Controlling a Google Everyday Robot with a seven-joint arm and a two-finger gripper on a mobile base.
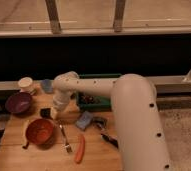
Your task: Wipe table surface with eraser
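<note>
My white arm reaches from the lower right across the wooden table (pixel 39 160). My gripper (pixel 49 113) points down at the table's left middle, between the purple bowl (pixel 18 102) and the green tray (pixel 101 102). A small dark block (pixel 44 113) sits right at the gripper's tip. It may be the eraser, and I cannot tell whether it is held. A blue sponge-like pad (pixel 84 120) lies on the table just right of the gripper.
A red-orange bowl (pixel 40 131) and a banana (pixel 25 132) lie in front of the gripper. A fork (pixel 65 137), an orange-red stick (pixel 79 148) and a dark tool (pixel 106 132) lie nearby. A cup (pixel 25 84) and a blue dish (pixel 46 85) stand at the back edge.
</note>
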